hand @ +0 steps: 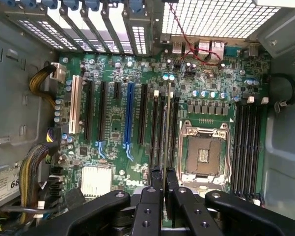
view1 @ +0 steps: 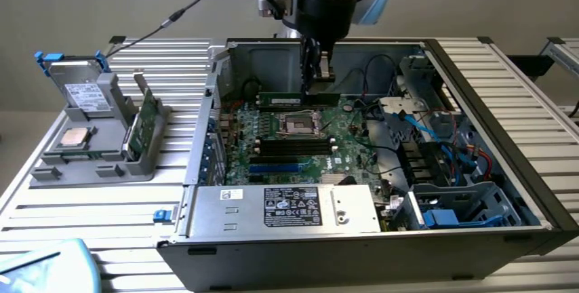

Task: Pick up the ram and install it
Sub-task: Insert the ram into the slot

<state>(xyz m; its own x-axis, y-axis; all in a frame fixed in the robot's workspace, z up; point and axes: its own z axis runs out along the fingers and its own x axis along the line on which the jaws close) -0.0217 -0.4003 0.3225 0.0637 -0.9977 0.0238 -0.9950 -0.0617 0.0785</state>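
Green and thin, the ram [view1: 299, 98] was inside the open computer case [view1: 506, 191], held up on its long edge well above the green main board [view1: 299, 150]. The hand [view1: 315, 88] came down from above, and its two black fingers [hand: 156, 181] were pinched shut on the ram's top edge. In the wrist view the ram [hand: 166, 129] looked like a thin line between the fingers. It ran along the black slots [hand: 159, 129] right beside the square socket [hand: 203, 152]. It did not sit in a slot but well above them. More black slots [hand: 248, 147] lay on the other side of the socket. At the near end of the case was a silver box [view1: 281, 208] with a label. At the exterior view's left, well away from the hand, a grey holder [view1: 91, 161] stood on the metal counter [view1: 91, 205]. It held a boxy drive [view1: 83, 93] and a square silver chip [view1: 74, 138].
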